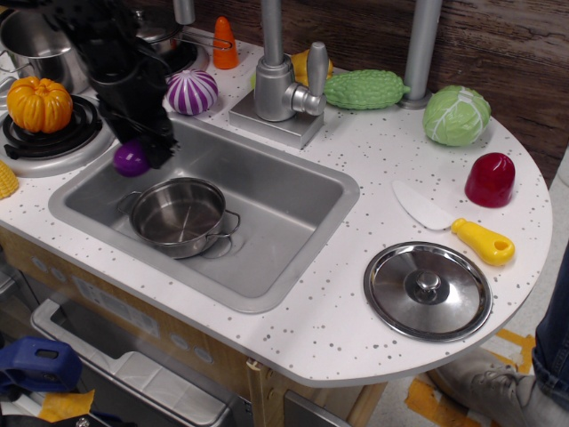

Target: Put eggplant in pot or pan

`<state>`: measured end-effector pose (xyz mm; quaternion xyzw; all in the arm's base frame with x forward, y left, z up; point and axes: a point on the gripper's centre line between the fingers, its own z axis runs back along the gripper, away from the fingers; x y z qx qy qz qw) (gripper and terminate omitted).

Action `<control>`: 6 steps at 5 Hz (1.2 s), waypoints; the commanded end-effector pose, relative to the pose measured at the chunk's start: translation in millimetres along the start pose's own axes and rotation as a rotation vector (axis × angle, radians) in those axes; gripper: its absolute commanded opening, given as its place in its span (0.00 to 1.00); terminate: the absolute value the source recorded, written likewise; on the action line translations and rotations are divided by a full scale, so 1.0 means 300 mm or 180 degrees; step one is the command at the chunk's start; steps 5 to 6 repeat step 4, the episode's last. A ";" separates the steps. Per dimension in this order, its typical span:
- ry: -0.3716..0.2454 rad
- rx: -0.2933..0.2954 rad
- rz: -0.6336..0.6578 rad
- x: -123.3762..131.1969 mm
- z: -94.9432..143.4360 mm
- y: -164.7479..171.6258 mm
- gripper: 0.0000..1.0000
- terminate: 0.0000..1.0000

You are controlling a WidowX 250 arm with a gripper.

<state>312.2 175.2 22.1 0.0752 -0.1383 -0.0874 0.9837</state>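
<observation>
My black gripper (142,151) is shut on the purple eggplant (130,159) and holds it in the air over the back left part of the sink, a little above and behind the pot's left side. Only the eggplant's rounded purple end shows; its green cap is hidden by the fingers. The shallow steel pot (180,215) with two loop handles sits empty in the left of the sink (284,200).
An orange pumpkin (38,104) sits on the left burner. A purple-and-white striped vegetable (193,92), a taller steel pot (36,40), a lidded pot (156,27), the faucet (286,84), a green gourd (365,89), a cabbage (456,115), a lid (428,290) and a yellow-handled knife (453,223) lie around the sink.
</observation>
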 end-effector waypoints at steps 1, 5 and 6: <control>-0.0225 -0.0053 -0.0036 0.034 -0.023 -0.014 1.00 0.00; -0.0420 -0.0164 0.0180 -0.003 -0.051 -0.051 1.00 1.00; -0.0420 -0.0164 0.0180 -0.003 -0.051 -0.051 1.00 1.00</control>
